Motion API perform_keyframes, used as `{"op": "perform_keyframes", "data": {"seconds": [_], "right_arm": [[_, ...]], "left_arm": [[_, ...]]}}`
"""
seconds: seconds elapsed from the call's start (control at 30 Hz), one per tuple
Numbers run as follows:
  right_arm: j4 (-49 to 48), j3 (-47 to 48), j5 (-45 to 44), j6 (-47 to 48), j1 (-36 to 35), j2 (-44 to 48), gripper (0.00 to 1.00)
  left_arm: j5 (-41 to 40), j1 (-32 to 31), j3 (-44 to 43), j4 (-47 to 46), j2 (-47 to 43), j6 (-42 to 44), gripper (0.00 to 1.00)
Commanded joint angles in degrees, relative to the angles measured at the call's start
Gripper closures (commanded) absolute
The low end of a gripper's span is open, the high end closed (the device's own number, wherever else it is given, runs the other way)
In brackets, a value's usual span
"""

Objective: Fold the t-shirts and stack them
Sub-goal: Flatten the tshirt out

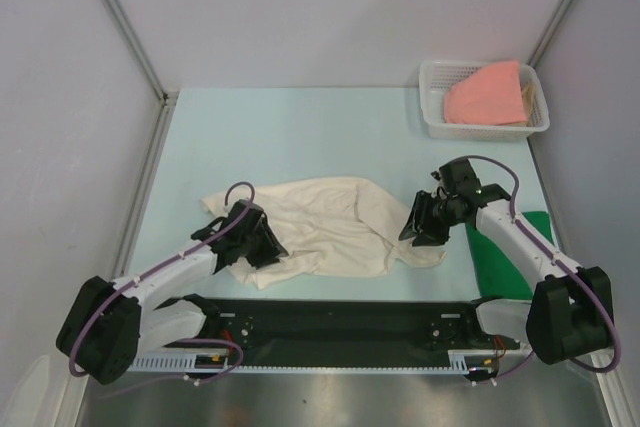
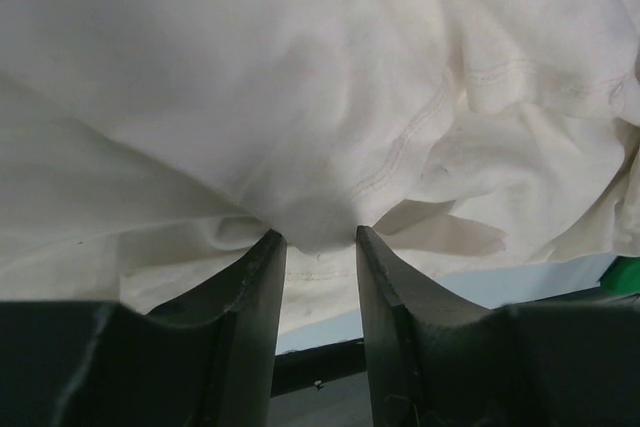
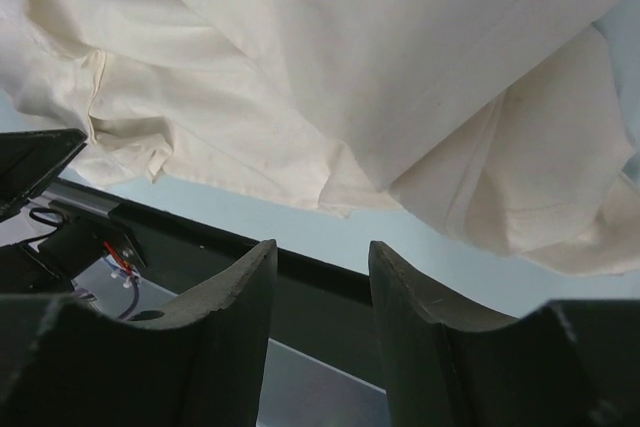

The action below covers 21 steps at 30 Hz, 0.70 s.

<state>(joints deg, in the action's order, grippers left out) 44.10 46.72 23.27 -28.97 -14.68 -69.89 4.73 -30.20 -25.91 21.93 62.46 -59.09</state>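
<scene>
cream-white t-shirt point(image 1: 310, 222) lies crumpled on the table point(image 1: 300, 137) between both arms. left gripper point(image 2: 318, 237) stands parted, tips pressed into a fold; right gripper point(image 3: 320, 247) gapes empty beside its edge. dark green t-shirt point(image 1: 500, 257) lies under the right arm; salmon-pink t-shirt point(image 1: 485, 92) sits in the white basket point(image 1: 432, 127).

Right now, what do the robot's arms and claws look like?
Both arms are white tubes with chunky black joints: left arm, right arm. A purple cable loops along each. The left claw and right claw are black, each with two curved, tapering fingers.

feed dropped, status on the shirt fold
Left gripper at cream shirt, cloth between tips, grip unclear. Right gripper open, holding nothing. Shirt crumpled, unfolded. Nothing blocking.
</scene>
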Motion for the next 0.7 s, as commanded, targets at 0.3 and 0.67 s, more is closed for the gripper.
{"op": "perform_keyframes", "data": {"seconds": [0.3,0.67], "right_arm": [[-6.6,-4.6,1.0,-5.2,-3.4,0.5,0.51],[-13.5,-9.0,0.5,-3.1,0.1,-1.7,0.65]], "left_arm": [[-3.7,0.4,-3.7,-1.5,0.8,2.4,1.00],[-3.6,0.3,-8.9,4.7,-5.6,8.1,1.00]]}}
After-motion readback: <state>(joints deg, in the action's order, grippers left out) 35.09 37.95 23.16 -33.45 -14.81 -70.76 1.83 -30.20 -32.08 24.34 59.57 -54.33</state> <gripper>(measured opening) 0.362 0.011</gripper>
